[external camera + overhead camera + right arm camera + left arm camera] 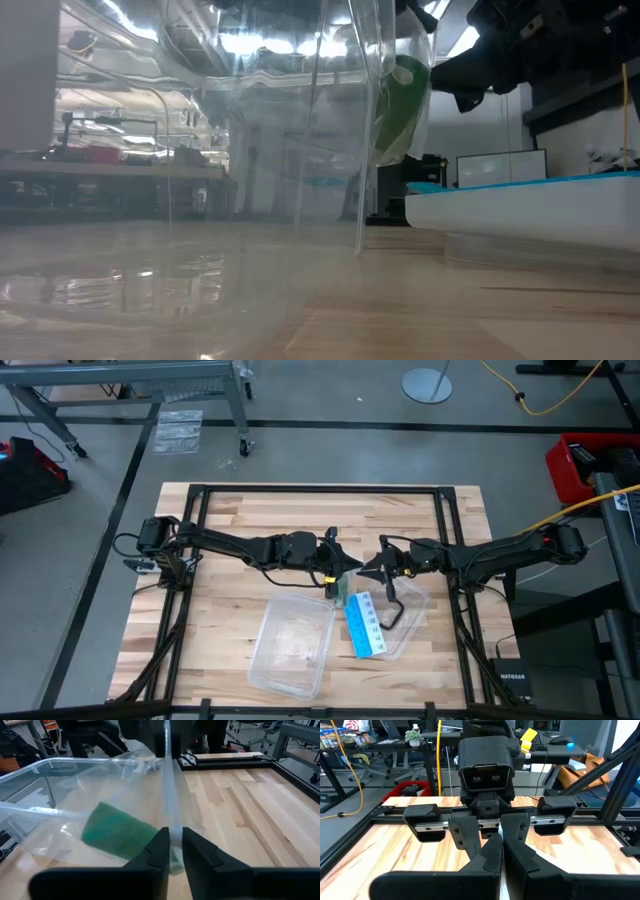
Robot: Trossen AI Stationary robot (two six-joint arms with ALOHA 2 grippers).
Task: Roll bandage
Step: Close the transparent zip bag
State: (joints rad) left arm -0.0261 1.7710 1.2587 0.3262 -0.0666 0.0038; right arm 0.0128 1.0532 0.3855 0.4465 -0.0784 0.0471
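My left gripper (338, 563) and my right gripper (372, 570) meet nose to nose above the middle of the wooden table (230, 530), just behind the clear plastic bin (292, 642) and the blue-and-white card (365, 625). Between them hangs a clear plastic wrapper (125, 785), and the bandage (120, 836) sits inside it, a green roll low in the bag (from table height it shows as a green patch (405, 105) held up off the surface). My right fingers (155, 851) are pinched on the edge of the wrapper, with only a thin strip of film showing between them. My left fingers are pressed together too, their tips right up against the right gripper's tips, where the same edge of film runs; the wrapper hangs taut between the two grips.
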